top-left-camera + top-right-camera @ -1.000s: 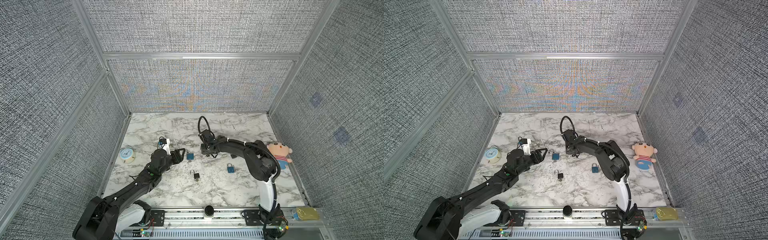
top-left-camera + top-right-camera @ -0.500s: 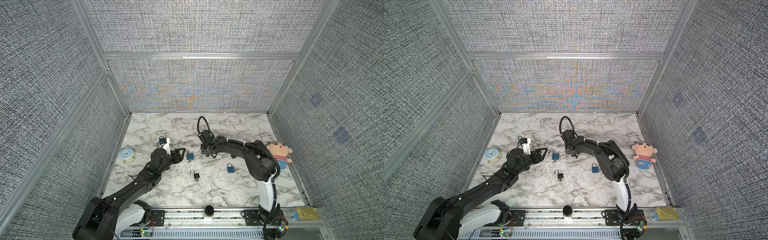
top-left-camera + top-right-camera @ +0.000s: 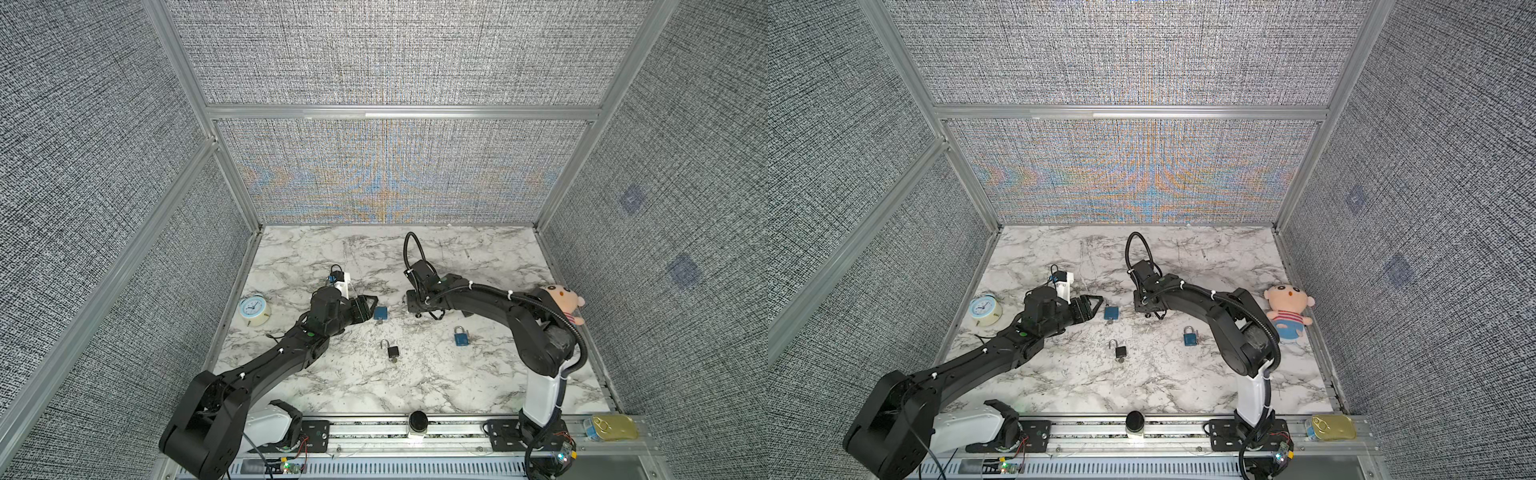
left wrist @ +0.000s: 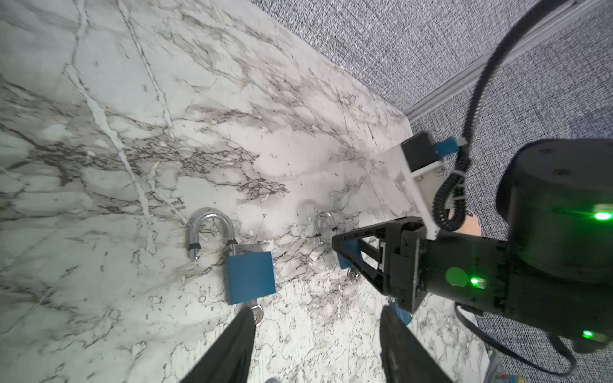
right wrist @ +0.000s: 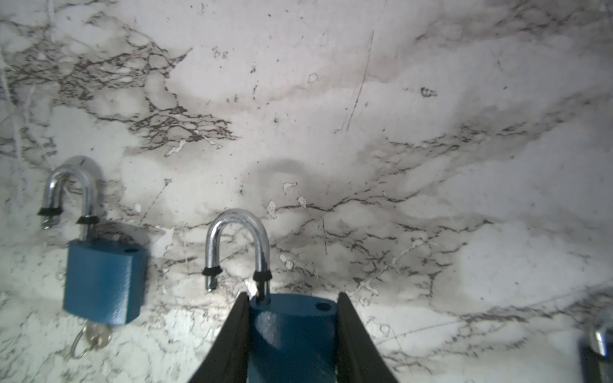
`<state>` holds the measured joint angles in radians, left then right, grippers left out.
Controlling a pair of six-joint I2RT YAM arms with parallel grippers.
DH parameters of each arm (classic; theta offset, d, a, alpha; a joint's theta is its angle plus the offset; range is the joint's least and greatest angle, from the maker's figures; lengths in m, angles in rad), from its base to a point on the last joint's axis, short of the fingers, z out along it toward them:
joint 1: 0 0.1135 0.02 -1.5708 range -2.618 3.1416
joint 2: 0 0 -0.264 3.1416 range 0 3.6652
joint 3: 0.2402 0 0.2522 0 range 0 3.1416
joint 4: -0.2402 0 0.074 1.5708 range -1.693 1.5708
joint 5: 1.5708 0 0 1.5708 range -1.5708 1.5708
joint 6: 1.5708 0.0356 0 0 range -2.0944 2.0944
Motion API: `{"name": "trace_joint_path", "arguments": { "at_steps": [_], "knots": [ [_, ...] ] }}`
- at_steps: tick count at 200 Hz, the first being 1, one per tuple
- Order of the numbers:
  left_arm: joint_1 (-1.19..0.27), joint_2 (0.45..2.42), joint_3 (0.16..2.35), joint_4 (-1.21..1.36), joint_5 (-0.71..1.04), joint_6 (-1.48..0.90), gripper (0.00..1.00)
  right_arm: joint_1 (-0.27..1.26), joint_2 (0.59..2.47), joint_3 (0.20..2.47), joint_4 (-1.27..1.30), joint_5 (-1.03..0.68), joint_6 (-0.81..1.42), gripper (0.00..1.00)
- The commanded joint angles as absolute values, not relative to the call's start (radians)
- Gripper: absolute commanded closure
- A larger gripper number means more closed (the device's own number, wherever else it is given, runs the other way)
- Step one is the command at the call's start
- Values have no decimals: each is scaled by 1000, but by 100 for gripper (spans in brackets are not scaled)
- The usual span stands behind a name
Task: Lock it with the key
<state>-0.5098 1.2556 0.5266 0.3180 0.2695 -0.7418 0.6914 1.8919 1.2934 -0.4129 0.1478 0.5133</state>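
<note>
We found the right gripper (image 5: 293, 298) clamped on an open-shackled blue padlock (image 5: 292, 335). The left gripper (image 3: 368, 308) stood with jaws apart, the keyed blue padlock (image 3: 380, 312) at its three o'clock, key (image 5: 96, 335) inserted.

Clock (image 3: 254, 311) at L edge, doll (image 3: 561, 299) R — tin (image 3: 617, 428) front-R.

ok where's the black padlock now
In both top views the black padlock lies mid-table, between and a little in front of the left blue padlock and the right blue padlock.
</note>
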Motion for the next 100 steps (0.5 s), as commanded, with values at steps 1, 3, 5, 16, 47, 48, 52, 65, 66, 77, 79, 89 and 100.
{"name": "trace_joint_path", "arguments": {
  "at_steps": [1, 3, 5, 16, 47, 48, 52, 65, 66, 77, 79, 89, 100],
  "knots": [
    [-509, 1296, 532, 394, 355, -749, 38, 699, 1846, 1268, -391, 105, 507, 70],
    [-509, 1301, 531, 401, 359, -750, 38, 700, 1841, 1266, -391, 103, 508, 70],
    [-509, 1306, 531, 409, 364, -751, 38, 702, 1837, 1263, -390, 102, 508, 70],
    [-510, 1328, 532, 445, 387, -758, 38, 708, 1814, 1250, -387, 91, 511, 70],
    [-511, 1389, 543, 523, 450, -770, 38, 737, 1765, 1232, -388, 70, 515, 70],
    [-511, 1392, 543, 526, 453, -771, 38, 738, 1765, 1232, -388, 69, 516, 70],
    [-511, 1400, 544, 537, 462, -773, 38, 742, 1759, 1230, -388, 64, 516, 70],
    [-512, 1422, 548, 566, 481, -781, 38, 754, 1749, 1230, -391, 60, 517, 70],
    [-512, 1424, 548, 567, 481, -782, 38, 755, 1747, 1229, -391, 60, 517, 70],
    [-513, 1440, 549, 586, 491, -790, 38, 763, 1740, 1229, -393, 57, 517, 70],
    [-512, 1443, 550, 588, 494, -791, 38, 764, 1738, 1229, -393, 55, 518, 70],
    [-514, 1457, 551, 606, 503, -796, 38, 768, 1733, 1229, -390, 48, 520, 70],
    [-515, 1474, 552, 620, 511, -800, 38, 773, 1729, 1229, -389, 40, 521, 70]
  ]
}}
